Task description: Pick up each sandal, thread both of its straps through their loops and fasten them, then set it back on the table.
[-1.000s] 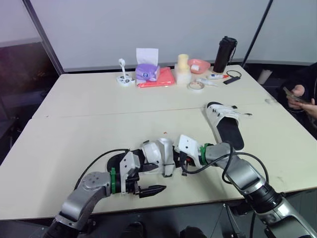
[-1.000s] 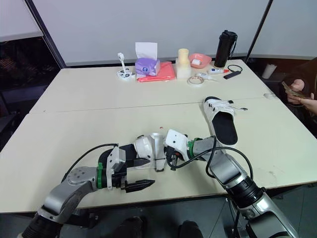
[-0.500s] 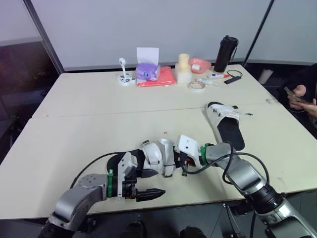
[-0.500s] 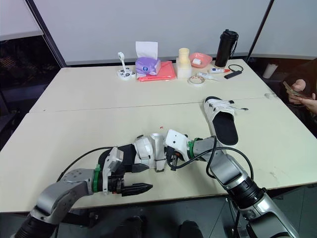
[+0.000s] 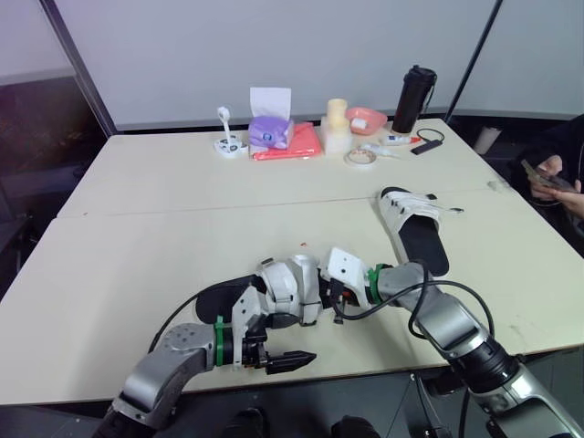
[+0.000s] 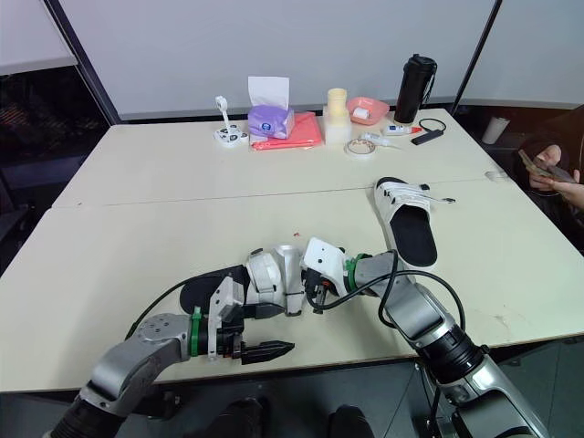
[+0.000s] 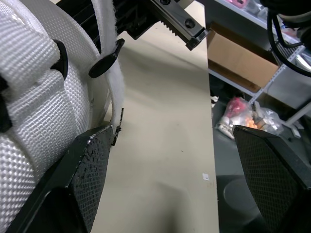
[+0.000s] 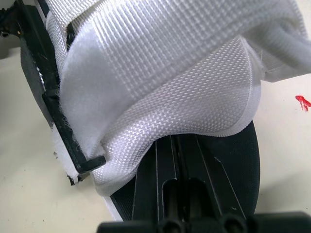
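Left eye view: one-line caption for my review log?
Right gripper at the near sandal's straps, left gripper open beside it; second sandal lies farther right.

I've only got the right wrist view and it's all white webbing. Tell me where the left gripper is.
Observer: The left gripper is at the near edge of the table. It is just on the robot's side of the sandal you are looking at and points toward the robot's right.
Operator: Give me its fingers.
Observer: Its fingers are spread apart. One is beside the white strap, and there is only tabletop between them.
Operator: Now locate the other sandal.
Observer: The second sandal lies sole down on the table, farther out on the robot's right, with nothing holding it.
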Controlling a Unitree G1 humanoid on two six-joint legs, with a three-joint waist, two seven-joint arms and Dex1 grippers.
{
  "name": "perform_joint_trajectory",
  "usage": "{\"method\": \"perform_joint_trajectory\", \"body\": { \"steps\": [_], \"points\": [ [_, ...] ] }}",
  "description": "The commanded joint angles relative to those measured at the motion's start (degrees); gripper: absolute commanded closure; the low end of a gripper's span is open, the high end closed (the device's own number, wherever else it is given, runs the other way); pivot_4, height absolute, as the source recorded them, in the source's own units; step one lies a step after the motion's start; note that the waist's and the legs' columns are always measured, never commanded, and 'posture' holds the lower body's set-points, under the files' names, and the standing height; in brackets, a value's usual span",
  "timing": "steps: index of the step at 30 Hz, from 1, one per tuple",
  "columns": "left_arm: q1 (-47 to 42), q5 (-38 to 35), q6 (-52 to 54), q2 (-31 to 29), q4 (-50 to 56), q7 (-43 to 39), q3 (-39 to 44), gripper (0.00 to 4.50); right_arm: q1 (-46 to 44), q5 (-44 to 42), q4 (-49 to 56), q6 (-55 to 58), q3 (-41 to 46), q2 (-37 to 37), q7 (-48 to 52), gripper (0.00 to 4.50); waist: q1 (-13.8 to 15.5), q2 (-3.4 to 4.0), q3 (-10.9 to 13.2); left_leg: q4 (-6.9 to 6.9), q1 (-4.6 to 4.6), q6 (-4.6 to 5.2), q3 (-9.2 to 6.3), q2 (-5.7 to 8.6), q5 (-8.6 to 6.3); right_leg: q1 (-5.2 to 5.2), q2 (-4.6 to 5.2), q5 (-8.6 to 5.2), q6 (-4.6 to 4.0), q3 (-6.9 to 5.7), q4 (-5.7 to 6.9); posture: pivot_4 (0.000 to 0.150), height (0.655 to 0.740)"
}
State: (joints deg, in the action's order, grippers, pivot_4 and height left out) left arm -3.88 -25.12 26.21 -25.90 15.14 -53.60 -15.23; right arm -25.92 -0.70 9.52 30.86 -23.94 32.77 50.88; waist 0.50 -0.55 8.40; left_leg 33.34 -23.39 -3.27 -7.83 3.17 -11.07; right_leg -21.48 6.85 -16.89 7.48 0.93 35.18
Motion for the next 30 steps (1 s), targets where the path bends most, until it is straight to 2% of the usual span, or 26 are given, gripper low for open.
{"method": "perform_joint_trajectory", "body": {
  "steps": [1, 7, 19, 22, 27, 28, 30],
  "points": [
    [-1.38, 2.54, -2.76, 1.26, -0.17, 2.93, 0.59, 0.42, 2.84, 2.48, -3.2, 3.4, -2.67, 1.25, -0.02, 4.5, 0.07, 0.0, 0.0, 0.0, 0.0, 0.0, 0.0, 0.0, 0.0, 0.0, 0.0, 0.0, 0.0, 0.0, 0.0, 0.15, 0.74],
    [-1.69, 4.88, -4.29, 3.74, -0.11, 4.85, -0.64, 0.42, 3.58, 2.42, -2.15, 4.08, -2.61, 1.68, 0.12, 4.5, 0.25, -0.02, 0.01, 0.05, 0.0, 0.0, -0.01, 0.01, 0.0, 0.03, 0.03, 0.0, 0.0, 0.0, 0.0, 0.15, 0.74],
    [-4.45, 2.22, 1.17, 5.3, -2.09, 2.28, -2.23, 0.42, 3.62, 2.66, -1.4, 4.71, -2.68, 1.87, 0.33, 4.5, 0.22, 0.0, 0.04, 0.05, -0.01, 0.01, 0.04, 0.05, 0.01, 0.03, 0.02, 0.0, 0.01, -0.05, 0.0, 0.15, 0.74],
    [-4.85, 2.53, 1.09, 5.46, -2.76, 2.58, -2.25, 1.19, 3.71, 2.68, -1.35, 4.75, -2.57, 1.91, 0.23, 4.5, 0.21, 0.0, 0.04, 0.05, -0.01, 0.01, 0.04, 0.05, 0.01, 0.04, 0.02, 0.0, 0.01, -0.05, 0.0, 0.15, 0.74],
    [-4.88, 2.4, 1.16, 5.81, -3.23, 3.52, -2.13, 3.74, 3.87, 2.69, -1.12, 4.92, -2.52, 1.86, 0.06, 4.5, 0.18, 0.0, 0.04, 0.01, -0.02, 0.09, 0.04, 0.05, 0.06, 0.03, 0.02, -0.02, 0.04, -0.04, 0.0, 0.15, 0.74],
    [-4.88, 2.35, 1.24, 5.89, -3.31, 3.61, -2.08, 4.36, 3.93, 2.73, -1.04, 4.94, -2.56, 1.85, 0.03, 4.5, 0.2, 0.0, 0.04, 0.0, -0.02, 0.1, 0.04, 0.06, 0.06, 0.03, 0.02, -0.02, 0.04, -0.04, 0.0, 0.15, 0.74],
    [-4.84, 2.22, 1.43, 5.97, -3.45, 3.58, -1.96, 4.44, 4.01, 2.73, -0.99, 4.92, -2.55, 1.88, 0.01, 4.5, 0.22, 0.0, 0.04, 0.0, -0.02, 0.08, 0.05, 0.06, 0.05, 0.03, 0.0, -0.02, 0.04, -0.07, 0.0, 0.15, 0.74]
  ]
}}
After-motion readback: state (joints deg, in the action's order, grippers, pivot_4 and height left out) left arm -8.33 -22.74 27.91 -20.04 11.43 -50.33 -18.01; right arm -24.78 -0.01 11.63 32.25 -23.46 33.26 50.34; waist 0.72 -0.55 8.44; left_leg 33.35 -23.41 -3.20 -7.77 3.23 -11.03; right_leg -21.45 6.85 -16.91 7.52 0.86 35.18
